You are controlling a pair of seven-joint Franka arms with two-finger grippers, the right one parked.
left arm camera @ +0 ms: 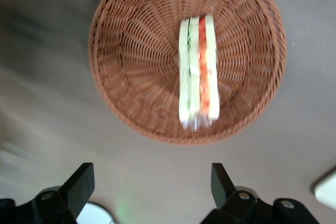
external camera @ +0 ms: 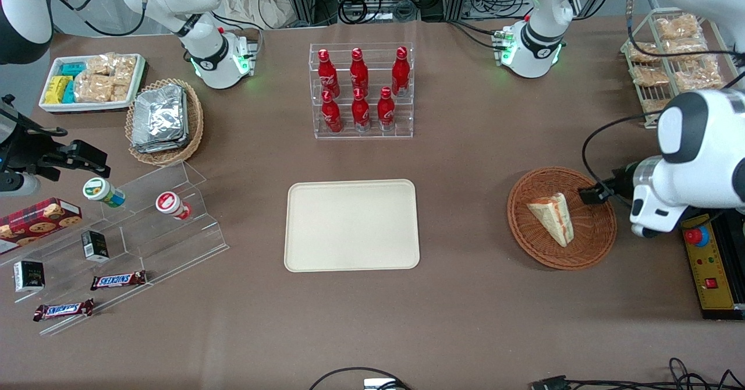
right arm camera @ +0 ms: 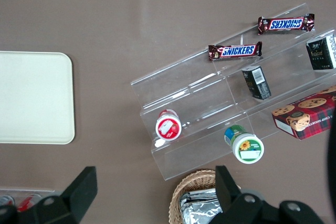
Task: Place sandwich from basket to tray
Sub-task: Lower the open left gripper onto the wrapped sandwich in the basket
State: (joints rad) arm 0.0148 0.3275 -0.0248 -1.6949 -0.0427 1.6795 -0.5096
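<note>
Gripper: the gripper (left arm camera: 148, 187) has its fingers spread apart and empty, hovering just outside the basket's rim.
Sandwich: the sandwich (external camera: 553, 217) lies in the basket (external camera: 593, 247), ungrasped.
Tray: the tray (external camera: 351, 224) is bare, well apart from the basket.
Progress: nothing moved yet; grasp, carry and release all remain.

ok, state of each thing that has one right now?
sandwich: wrapped, lying in the basket, not gripped.
basket: holds only the sandwich.
tray: bare, nothing placed on it.
pincer: open, above the table beside the basket's rim, holding nothing.
red bottles: upright in their clear rack, caps on.
</note>
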